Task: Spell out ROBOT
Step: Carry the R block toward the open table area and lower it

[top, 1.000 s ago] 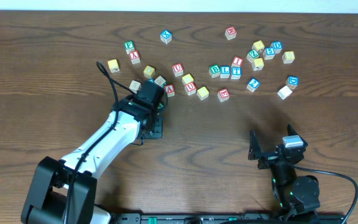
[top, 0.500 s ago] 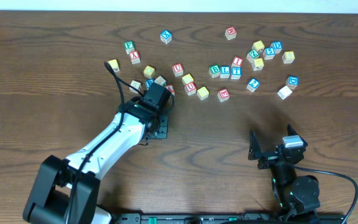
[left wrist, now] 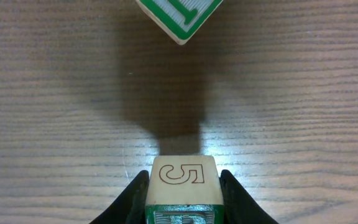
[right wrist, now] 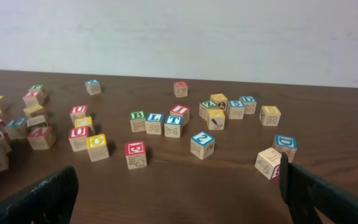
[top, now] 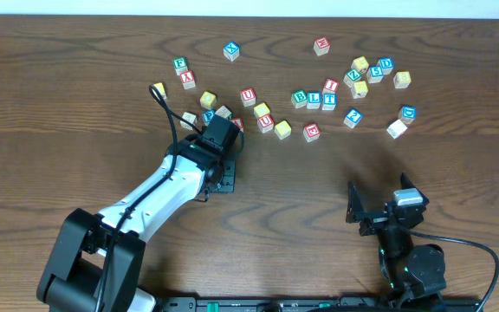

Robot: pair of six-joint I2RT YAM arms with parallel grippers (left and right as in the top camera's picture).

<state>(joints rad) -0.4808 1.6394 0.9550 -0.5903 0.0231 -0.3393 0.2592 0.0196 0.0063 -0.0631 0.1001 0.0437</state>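
Observation:
My left gripper [left wrist: 184, 190] is shut on a wooden block [left wrist: 184, 180] with a 5 on its top face and a green side, held just over the table. A green-faced block [left wrist: 179, 15] lies tilted just ahead of it. In the overhead view the left gripper [top: 218, 149] hovers at the edge of the left cluster, and the held block is hidden under it. Green B [top: 299, 98], blue L [top: 314, 100] and blue T [top: 328, 101] stand in a row. My right gripper [top: 379, 204] is open and empty near the front, also in its wrist view [right wrist: 179, 193].
Several letter blocks are scattered across the far half of the table: a left cluster [top: 208, 101], a middle group with a red U [top: 248, 95], and a right group [top: 372, 74]. A red block [right wrist: 135, 154] and a blue block [right wrist: 202, 143] lie ahead of the right gripper.
My left gripper shifted a little to the right, then held still. The right arm has not moved.

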